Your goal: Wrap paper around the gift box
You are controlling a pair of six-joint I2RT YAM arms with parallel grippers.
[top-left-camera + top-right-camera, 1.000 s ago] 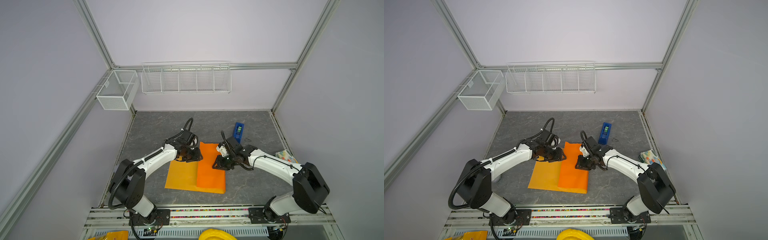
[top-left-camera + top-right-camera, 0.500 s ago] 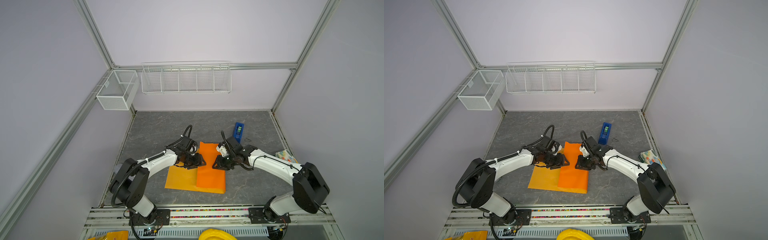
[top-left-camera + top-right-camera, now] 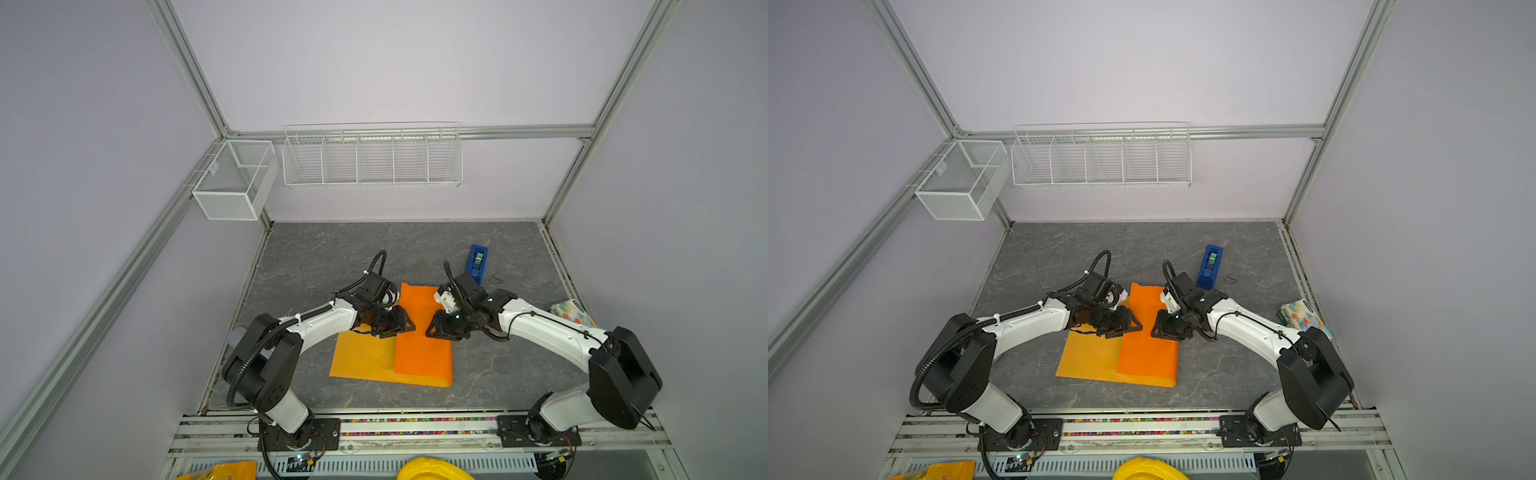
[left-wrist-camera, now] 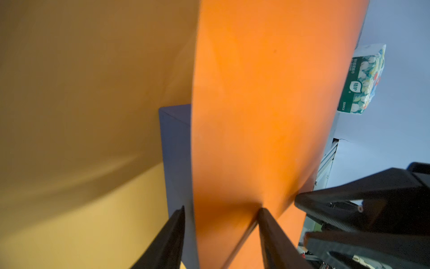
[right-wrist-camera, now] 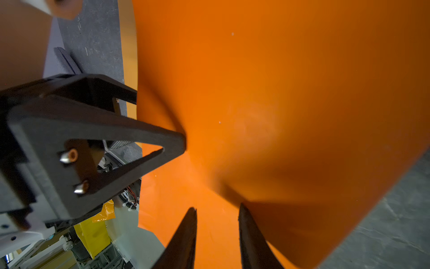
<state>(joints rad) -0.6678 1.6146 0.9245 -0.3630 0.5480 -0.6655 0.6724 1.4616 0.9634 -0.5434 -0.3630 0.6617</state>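
Note:
The paper [image 3: 422, 353] [image 3: 1144, 353] lies mid-table in both top views, its bright orange flap folded over the paler half [image 3: 361, 357]. The gift box [image 4: 176, 151] shows only in the left wrist view, as a slate-blue side beside the flap; the top views hide it. My left gripper [image 3: 404, 325] [image 3: 1133, 324] [image 4: 222, 207] is open, one fingertip [image 5: 182, 142] denting the flap and the other beside the box. From the opposite side, my right gripper [image 3: 432, 330] [image 3: 1156, 328] [image 5: 217, 206] rests on the paper with its jaws slightly apart, nothing pinched.
A blue tape dispenser [image 3: 477, 259] [image 3: 1211, 266] stands behind the right gripper. A patterned packet [image 3: 571, 311] [image 3: 1304, 316] [image 4: 361, 79] lies by the right wall. A wire rack [image 3: 372, 156] and a mesh basket [image 3: 235, 178] hang on the walls.
My left gripper has slid from the flap's far left edge toward the front and middle, onto the flap. The right gripper stayed put and its jaws parted a little.

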